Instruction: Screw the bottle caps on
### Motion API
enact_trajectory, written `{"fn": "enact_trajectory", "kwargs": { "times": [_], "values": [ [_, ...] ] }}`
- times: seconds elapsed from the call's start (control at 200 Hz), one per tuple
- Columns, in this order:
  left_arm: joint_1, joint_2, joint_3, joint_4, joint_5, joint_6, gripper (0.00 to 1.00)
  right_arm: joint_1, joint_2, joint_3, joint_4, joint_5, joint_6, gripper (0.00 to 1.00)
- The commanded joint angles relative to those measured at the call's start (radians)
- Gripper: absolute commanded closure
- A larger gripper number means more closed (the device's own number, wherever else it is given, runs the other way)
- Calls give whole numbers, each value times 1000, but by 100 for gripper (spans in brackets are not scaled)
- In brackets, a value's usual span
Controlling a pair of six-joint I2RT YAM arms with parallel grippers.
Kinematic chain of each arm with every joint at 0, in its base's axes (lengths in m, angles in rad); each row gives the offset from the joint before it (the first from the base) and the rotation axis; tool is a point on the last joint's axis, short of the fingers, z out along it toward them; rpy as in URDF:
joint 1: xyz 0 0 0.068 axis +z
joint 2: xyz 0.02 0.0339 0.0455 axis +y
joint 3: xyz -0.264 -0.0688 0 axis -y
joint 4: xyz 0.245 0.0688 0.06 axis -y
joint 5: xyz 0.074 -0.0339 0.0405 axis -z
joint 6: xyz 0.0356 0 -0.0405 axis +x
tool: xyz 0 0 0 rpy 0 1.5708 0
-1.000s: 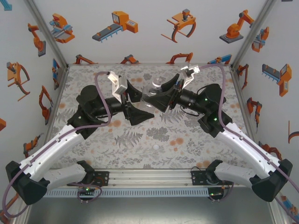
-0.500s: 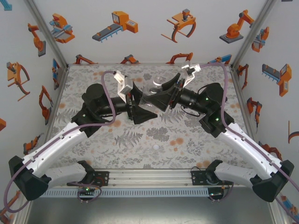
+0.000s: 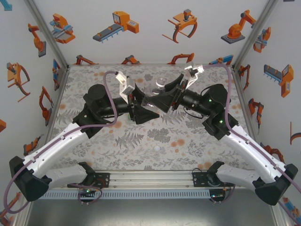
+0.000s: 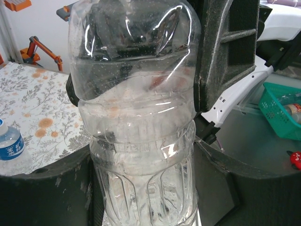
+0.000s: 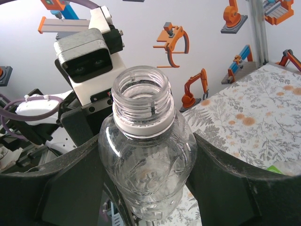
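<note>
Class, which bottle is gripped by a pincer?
The plain clear bottle, uncapped, in the right pincer; the blue-labelled bottle stands free on the mat.

Bright even light; glare streaks on bottle point(image 4: 141, 141).

Your table point(image 3: 66, 96) is covered wall to wall by a grey floral mat point(image 3: 197, 141) with orange blots. One white cap point(image 3: 155, 149) lies on the mat near the front edge. A blue-label bottle point(image 4: 9, 144) stands upright on the mat.
</note>
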Motion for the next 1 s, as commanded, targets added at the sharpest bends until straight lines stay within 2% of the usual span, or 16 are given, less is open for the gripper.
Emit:
{"fn": "enact_trajectory", "kwargs": {
  "times": [0.0, 0.135, 0.235, 0.365, 0.451, 0.496, 0.626, 0.751, 0.996],
  "values": [
    [-6, 3, 29, 18, 13, 37, 54, 6, -33, 29, -8, 45, 17, 61],
    [3, -20, 29, -52, -47, 79, 61, 6, -49, 43, -79, 94, -13, 37],
    [25, -46, 29, -116, -87, 112, 69, 6, -62, 66, -166, 128, -57, 30],
    [74, -83, 31, -198, -93, 131, 80, 6, -84, 67, -203, 148, -86, 29],
    [102, -104, 30, -255, -95, 150, 94, 7, -83, 71, -246, 160, -101, 29],
    [120, -113, 35, -291, -92, 161, 98, 8, -80, 74, -280, 176, -106, 30],
    [180, -128, 57, -418, -91, 224, 100, 21, -65, 72, -382, 237, -121, 31],
    [235, -151, 57, -493, -99, 315, 100, 65, -28, 83, -544, 354, -150, 35],
    [359, -238, -103, -375, -134, 415, 100, 196, 117, 51, -775, 559, -117, 41]
  ]
}}
